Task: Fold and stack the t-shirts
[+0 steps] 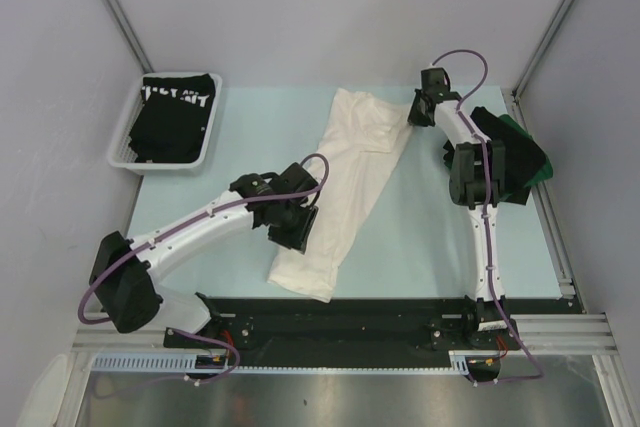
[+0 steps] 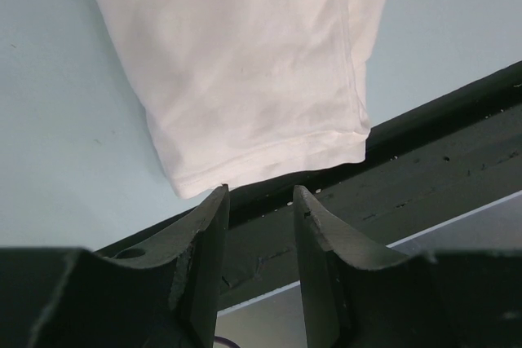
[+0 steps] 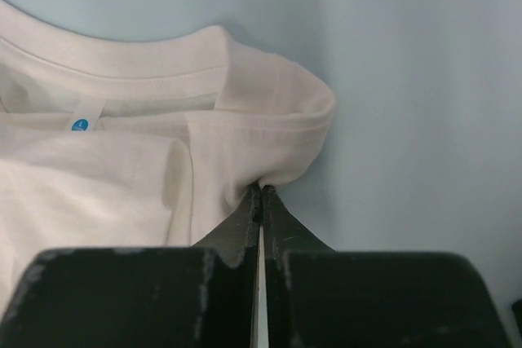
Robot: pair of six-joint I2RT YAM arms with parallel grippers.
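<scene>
A white t-shirt [image 1: 345,187] lies folded lengthwise in a long diagonal strip on the pale blue table; no print shows. My right gripper [image 1: 414,110] is shut on its far end, pinching a fold of cloth just beside the collar [image 3: 163,67], fingertips meeting at the cloth [image 3: 261,190]. My left gripper [image 1: 300,239] is open and empty, hovering just short of the shirt's near hem [image 2: 269,152], its jaws [image 2: 259,195] apart over the black rail. A black t-shirt with white lettering [image 1: 177,107] lies in the basket. Black [image 1: 510,167] and dark green [image 1: 533,147] t-shirts lie piled at the right.
A white mesh basket [image 1: 120,154] stands at the back left. A black rail [image 1: 350,312] runs along the table's near edge, also in the left wrist view [image 2: 440,144]. Grey walls enclose the table on three sides.
</scene>
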